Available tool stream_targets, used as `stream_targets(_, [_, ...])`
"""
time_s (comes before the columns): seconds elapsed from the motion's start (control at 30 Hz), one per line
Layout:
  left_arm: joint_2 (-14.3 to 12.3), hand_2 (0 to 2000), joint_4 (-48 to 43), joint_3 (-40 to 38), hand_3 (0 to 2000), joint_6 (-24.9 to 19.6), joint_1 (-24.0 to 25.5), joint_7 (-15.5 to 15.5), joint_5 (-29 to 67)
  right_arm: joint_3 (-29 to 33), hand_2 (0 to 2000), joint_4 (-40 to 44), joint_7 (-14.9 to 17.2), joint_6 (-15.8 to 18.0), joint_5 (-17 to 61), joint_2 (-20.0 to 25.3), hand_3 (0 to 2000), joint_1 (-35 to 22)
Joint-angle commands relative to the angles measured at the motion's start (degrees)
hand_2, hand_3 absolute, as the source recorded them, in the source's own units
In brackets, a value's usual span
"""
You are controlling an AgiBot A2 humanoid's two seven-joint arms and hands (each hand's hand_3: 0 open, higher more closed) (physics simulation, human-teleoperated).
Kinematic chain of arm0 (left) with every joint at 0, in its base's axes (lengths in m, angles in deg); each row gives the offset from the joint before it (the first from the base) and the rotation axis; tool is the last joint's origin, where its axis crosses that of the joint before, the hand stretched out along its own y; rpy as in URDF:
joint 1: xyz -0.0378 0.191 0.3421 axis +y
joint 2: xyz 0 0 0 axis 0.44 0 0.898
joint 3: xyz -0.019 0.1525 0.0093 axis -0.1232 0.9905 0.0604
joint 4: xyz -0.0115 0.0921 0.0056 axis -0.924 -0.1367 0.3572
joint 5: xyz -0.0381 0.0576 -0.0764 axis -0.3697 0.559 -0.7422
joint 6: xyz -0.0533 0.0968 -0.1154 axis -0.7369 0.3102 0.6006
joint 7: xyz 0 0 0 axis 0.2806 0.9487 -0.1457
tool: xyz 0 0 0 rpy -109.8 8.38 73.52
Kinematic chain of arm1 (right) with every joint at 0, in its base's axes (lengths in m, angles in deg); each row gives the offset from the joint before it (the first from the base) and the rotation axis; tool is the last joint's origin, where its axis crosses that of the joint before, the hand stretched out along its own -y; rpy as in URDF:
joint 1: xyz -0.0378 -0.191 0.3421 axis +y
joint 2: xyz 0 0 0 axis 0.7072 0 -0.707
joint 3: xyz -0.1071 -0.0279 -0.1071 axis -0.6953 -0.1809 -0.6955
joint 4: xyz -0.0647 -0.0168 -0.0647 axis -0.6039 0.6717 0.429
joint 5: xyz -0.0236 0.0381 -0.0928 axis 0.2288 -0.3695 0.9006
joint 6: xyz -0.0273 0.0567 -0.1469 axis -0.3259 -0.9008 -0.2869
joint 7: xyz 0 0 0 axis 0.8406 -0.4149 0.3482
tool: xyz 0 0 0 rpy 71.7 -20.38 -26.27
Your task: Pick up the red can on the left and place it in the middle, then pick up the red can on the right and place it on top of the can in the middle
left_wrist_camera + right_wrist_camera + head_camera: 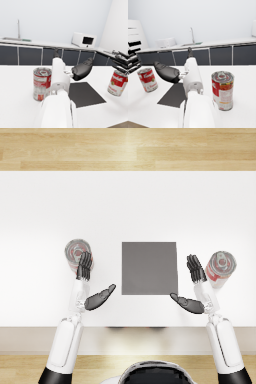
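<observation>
- I've got my left hand (pixel 90 280) open, fingers beside the left red can (pixel 77 252) at ten o'clock, nothing gripped yet.
- My right hand (pixel 194 285) is open too, by the right red can (pixel 220 265) at two o'clock.
- Dark mat (pixel 149 268) between them marks the middle spot on the worktop (pixel 128 203).

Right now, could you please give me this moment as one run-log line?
stage: pre-grasp | left hand: open beside left can | right hand: open beside right can | grey mat: bare

Two red-labelled cans stood upright on the table: left can (pixel 77 251) at left of centre frame, right can (pixel 221 264) at right of centre.
</observation>
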Motion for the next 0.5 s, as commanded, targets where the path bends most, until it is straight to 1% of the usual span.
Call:
stream_targets(0.03, [0.0,0,0.0,0.0,0,0.0,0.0,0.0,0.0,0.0,0,0.0,0.0,0.0,0.0,0.0,0,0.0])
stream_targets(0.5, [0.0,0,0.0,0.0,0,0.0,0.0,0.0,0.0,0.0,0,0.0,0.0,0.0,0.0,0.0,0,0.0])
